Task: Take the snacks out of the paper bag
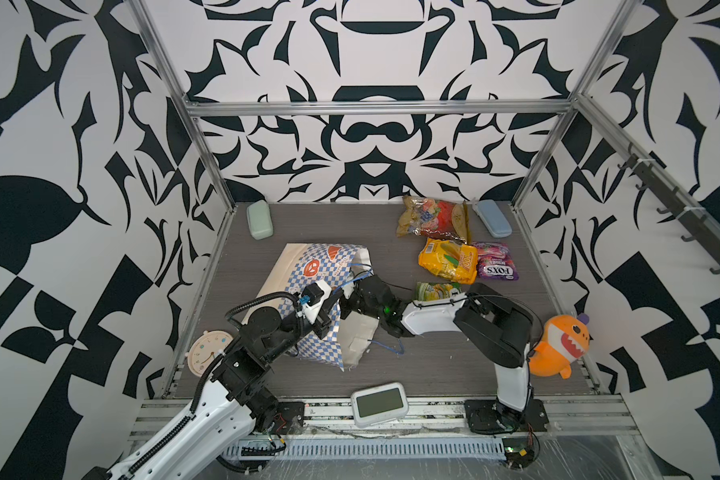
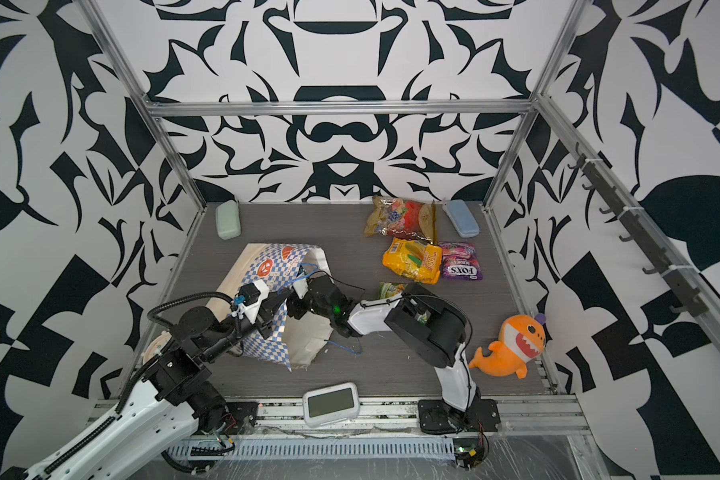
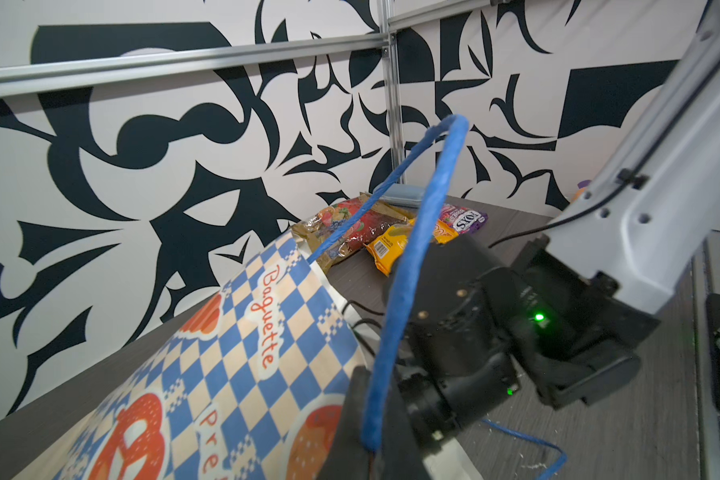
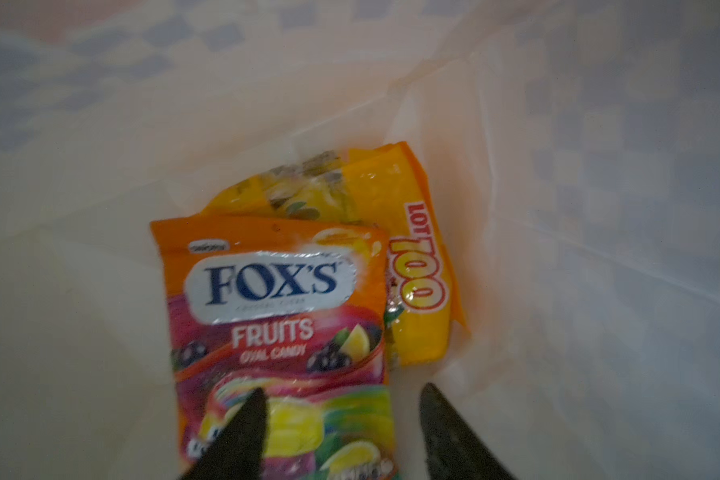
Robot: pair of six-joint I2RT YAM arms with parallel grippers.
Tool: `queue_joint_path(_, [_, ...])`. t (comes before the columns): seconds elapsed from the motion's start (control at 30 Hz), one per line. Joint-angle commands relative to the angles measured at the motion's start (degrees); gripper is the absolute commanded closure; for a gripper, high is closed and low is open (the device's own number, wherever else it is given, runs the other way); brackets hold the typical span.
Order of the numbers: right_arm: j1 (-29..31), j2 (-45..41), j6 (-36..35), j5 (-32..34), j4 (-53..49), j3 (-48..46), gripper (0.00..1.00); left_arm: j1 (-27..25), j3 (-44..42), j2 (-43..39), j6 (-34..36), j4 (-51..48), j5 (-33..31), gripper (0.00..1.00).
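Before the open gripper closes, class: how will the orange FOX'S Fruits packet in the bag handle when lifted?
The FOX'S Fruits packet is glossy film, so it may slip in the right gripper. Its wrinkled face suggests it will flop. Overlapping the yellow packet, it might drag that along.

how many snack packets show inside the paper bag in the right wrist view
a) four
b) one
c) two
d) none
c: the right wrist view shows an orange-pink FOX'S Fruits packet partly overlapping a yellow-orange LOT 100 packet, both lying on the white inside of the paper bag.
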Motion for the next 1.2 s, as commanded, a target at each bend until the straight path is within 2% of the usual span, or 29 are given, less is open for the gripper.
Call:
queue_joint_path(0.0, [-2.0,3.4,4.8,0.7,4.0,4.3,0.30,0.2,2.2,0.8,-0.1,0.6,1.6,1.00])
queue_joint_path(0.03, [-2.2,5.1,5.3,0.3,4.8,5.6,0.27,0.2,2.1,0.9,-0.1,0.9,1.7,1.00])
queue_joint_path(0.17, [-2.9,10.7,7.4,-2.9,4.9,11.4,0.26,0.3,1.5,1.2,-0.2,1.9,1.9,1.00])
queue_joint_path(0.3, [-3.0,15.5,8.8,-7.2,4.6,17.2,0.27,0.3,1.6,1.0,-0.2,2.2,2.0,1.00])
queue_joint_path(0.4, [-2.6,19.8,10.2,-10.0,0.7,22.9,0.30,0.4,1.4,0.5,-0.1,2.4,2.1,1.00])
queue_joint_path(0.57, [-1.6,19.8,10.3,-12.1,-0.6,22.0,0.35,0.3,1.5,-0.1,-0.1,2.1,2.0,1.00])
queue_joint_path(0.6, [-1.4,19.8,9.7,-13.1,-1.3,22.1,0.38,0.3,1.5,-0.1,-0.1,2.0,1.9,1.00])
queue_joint_path(0.67, [-1.1,20.9,9.2,-15.5,-4.5,24.1,0.50,0.4,1.2,0.0,0.2,2.3,1.7,1.00])
queue_joint_path(0.73, [-0.5,22.4,9.1,-17.3,-6.5,26.2,0.55,0.4,0.9,0.3,0.4,2.9,1.7,1.00])
queue_joint_path(0.97, [0.5,22.7,9.4,-19.4,-6.2,26.1,0.94,0.4,-0.4,-0.1,0.3,4.5,0.8,1.00])
queue_joint_path(1.17, [0.3,16.3,8.3,-17.9,-4.3,18.6,1.00,0.6,-1.6,-0.5,0.5,5.3,-0.6,1.00])
